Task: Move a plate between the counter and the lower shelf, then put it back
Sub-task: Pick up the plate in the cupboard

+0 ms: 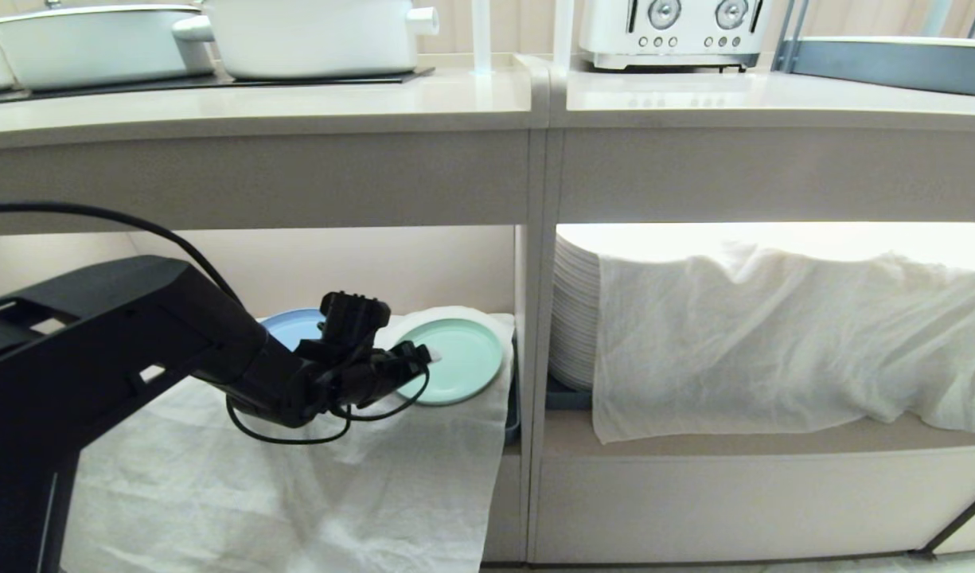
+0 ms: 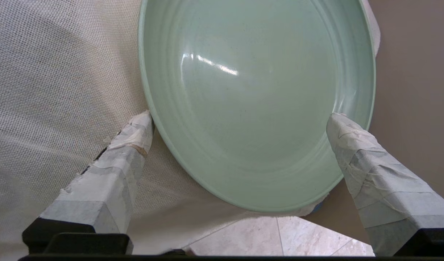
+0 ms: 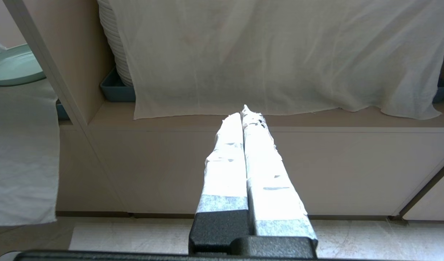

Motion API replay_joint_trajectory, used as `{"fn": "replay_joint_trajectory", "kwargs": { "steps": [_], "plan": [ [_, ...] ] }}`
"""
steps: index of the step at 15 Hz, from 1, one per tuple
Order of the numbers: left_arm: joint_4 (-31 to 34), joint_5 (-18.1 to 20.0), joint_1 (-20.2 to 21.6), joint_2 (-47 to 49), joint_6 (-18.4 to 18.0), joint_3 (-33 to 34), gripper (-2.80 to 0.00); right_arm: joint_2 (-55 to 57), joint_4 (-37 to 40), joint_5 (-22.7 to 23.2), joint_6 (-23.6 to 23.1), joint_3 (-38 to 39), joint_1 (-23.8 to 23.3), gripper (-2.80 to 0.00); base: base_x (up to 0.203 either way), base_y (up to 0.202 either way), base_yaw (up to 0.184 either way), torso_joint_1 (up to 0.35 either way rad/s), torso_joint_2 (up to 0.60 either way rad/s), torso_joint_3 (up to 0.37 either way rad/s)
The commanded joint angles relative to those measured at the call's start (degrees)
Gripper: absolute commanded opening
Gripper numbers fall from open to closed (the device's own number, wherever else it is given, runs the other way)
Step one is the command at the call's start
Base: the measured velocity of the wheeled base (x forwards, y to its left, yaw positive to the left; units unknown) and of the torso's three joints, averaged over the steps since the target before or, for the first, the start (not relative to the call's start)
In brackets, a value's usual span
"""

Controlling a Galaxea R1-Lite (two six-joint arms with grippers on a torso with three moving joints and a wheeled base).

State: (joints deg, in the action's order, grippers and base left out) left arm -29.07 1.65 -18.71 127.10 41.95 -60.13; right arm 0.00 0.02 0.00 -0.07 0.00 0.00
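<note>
Low down, the left gripper (image 2: 240, 119) reaches into the lower shelf (image 1: 423, 270) with its taped fingers (image 2: 135, 134) spread wide, holding nothing. The plate (image 2: 258, 98), pale mint green and round, lies flat directly ahead of it; in the left wrist view one finger sits just outside the rim on one side and the other finger overlaps the rim on the far side, so the near edge of the plate lies between them. Whether either finger touches the rim cannot be told. Being round, the plate has no long axis to line up with. The left arm is clearly the nearer one; the right gripper (image 3: 245, 116) is pressed closed, empty, and hangs apart in front of the neighbouring bay. The plate rests on a thin white cloth (image 1: 296, 485) that drapes over the shelf's front edge, beside a blue plate (image 1: 292, 325). Above runs the beige worktop (image 1: 296, 99) carrying white pots (image 1: 312, 36).
</note>
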Motion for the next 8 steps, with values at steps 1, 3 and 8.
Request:
{"fn": "replay_joint_trajectory", "kwargs": {
  "steps": [1, 3, 8],
  "plan": [
    [-0.11, 0.02, -0.01, 0.34, 0.24, -0.51, 0.0, 0.0, -0.02, 0.0, -0.1, 0.0, 0.0, -2.8, 0.0, 0.0, 0.0, 0.0, 0.0, 0.0],
    [0.01, 0.02, -0.01, 0.43, 0.24, -0.34, 0.0, 0.0, -0.02, 0.0, -0.09, 0.0, 0.0, -2.8, 0.0, 0.0, 0.0, 0.0, 0.0, 0.0],
    [0.07, 0.02, -0.01, 0.93, 0.24, -0.25, 0.0, 0.0, -0.02, 0.0, -0.01, 0.0, 0.0, -2.8, 0.0, 0.0, 0.0, 0.0, 0.0, 0.0]
  ]
}}
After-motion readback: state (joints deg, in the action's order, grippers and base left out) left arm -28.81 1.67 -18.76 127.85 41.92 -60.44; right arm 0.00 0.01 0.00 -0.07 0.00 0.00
